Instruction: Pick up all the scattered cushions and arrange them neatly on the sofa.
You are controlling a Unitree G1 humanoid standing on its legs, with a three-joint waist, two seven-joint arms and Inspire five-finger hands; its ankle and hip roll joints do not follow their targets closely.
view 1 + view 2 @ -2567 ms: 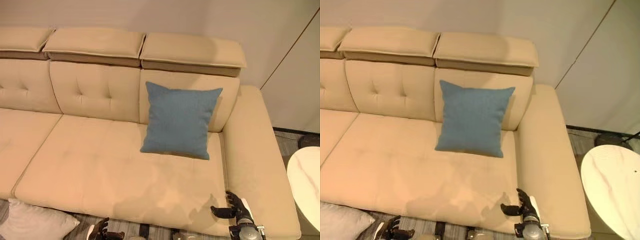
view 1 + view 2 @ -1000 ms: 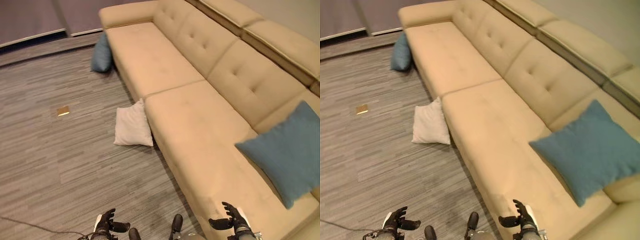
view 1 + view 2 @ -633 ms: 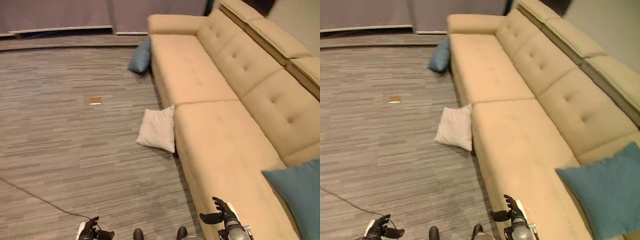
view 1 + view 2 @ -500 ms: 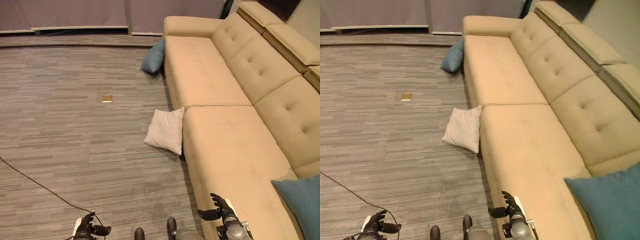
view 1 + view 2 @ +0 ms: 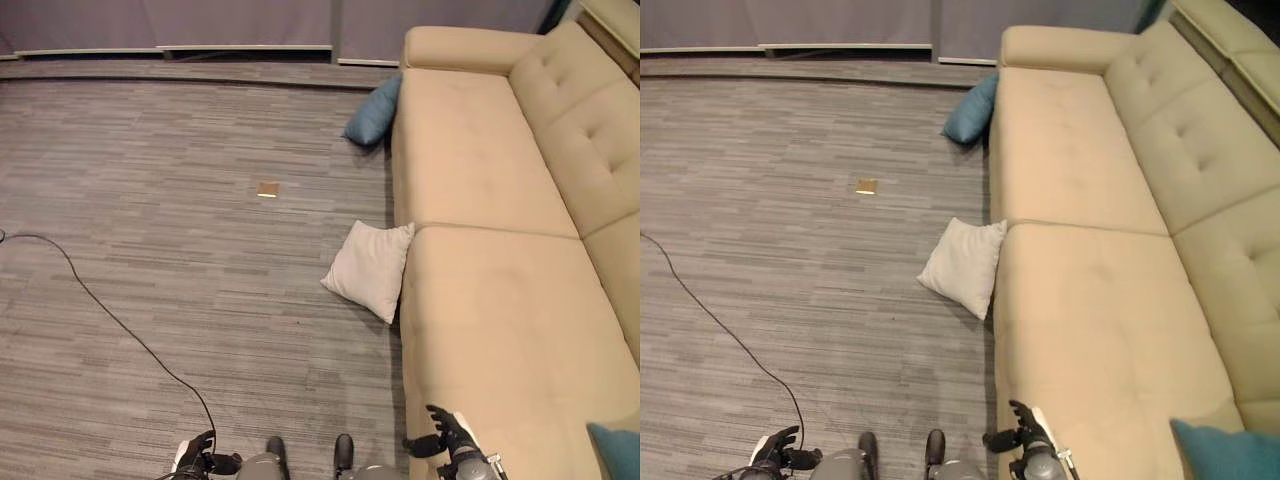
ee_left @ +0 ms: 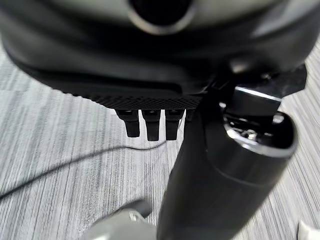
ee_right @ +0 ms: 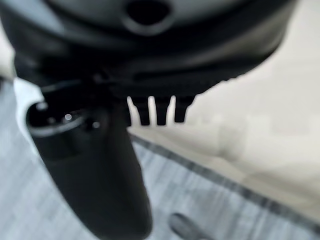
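A long beige sofa (image 5: pixel 500 300) is running along the right side of the room, and a grey striped floor (image 5: pixel 150 200) is lying to its left. A white cushion (image 5: pixel 370 270) is sitting on the floor, leaning with one edge against the sofa's front, about where two seat sections are meeting. Farther away, a blue cushion (image 5: pixel 372 112) is also resting on the floor, propped against the sofa near its far armrest (image 5: pixel 465 45). A second blue cushion (image 5: pixel 1230 450) is lying on the sofa seat at the near right corner (just a corner of it is showing). A small tan square (image 5: pixel 267 189) is lying flat on the floor, well apart from both floor cushions. The left hand (image 5: pixel 195 458) is hanging low over the floor with its fingers relaxed and spread, holding nothing; in its wrist view the fingertips (image 6: pixel 150 127) are pointing down toward the striped floor. The right hand (image 5: pixel 445 438) is hovering at the sofa's near front edge, fingers spread and thumb apart, gripping nothing either.
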